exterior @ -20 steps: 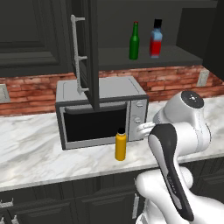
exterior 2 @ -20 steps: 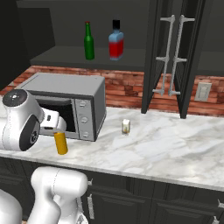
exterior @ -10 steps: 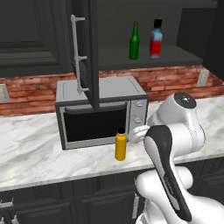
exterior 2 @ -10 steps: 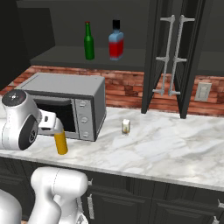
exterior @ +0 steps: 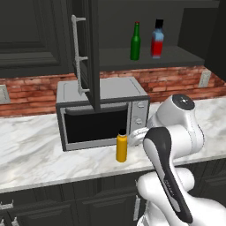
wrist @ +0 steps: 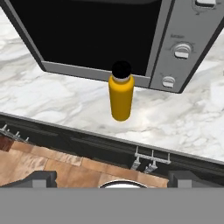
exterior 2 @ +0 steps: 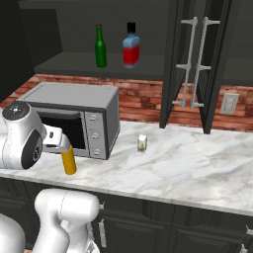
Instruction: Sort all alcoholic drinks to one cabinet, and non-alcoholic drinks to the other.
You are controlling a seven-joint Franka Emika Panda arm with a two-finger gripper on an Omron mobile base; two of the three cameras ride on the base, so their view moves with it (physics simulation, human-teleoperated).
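Note:
A yellow-orange bottle [exterior: 122, 147] [exterior 2: 69, 161] with a black cap stands upright on the marble counter, in front of the microwave. My gripper [exterior: 136, 135] [exterior 2: 62, 143] hovers just beside and above it. In the hand view the bottle [wrist: 121, 94] sits ahead of the gripper [wrist: 113, 180], whose fingertips [wrist: 41, 178] stand wide apart and open with nothing between them. The dark-green bottle [exterior: 135, 42] [exterior 2: 100, 47] and the blue-and-red bottle [exterior: 157, 39] [exterior 2: 131, 45] stand side by side on the open cabinet shelf. A small pale cream container [exterior 2: 142, 143] rests on the counter right of the microwave.
The grey microwave [exterior: 101, 112] [exterior 2: 74, 116] stands against the brick wall. An open cabinet door [exterior: 90, 53] hangs over it. Further open dark doors [exterior 2: 197, 64] with long handles hang over the counter's right part. The counter's front edge [wrist: 109, 135] lies just in front of the bottle.
My arm has eased slightly to the left toward the yellow-orange bottle. The bottles and the cream container have stayed put.

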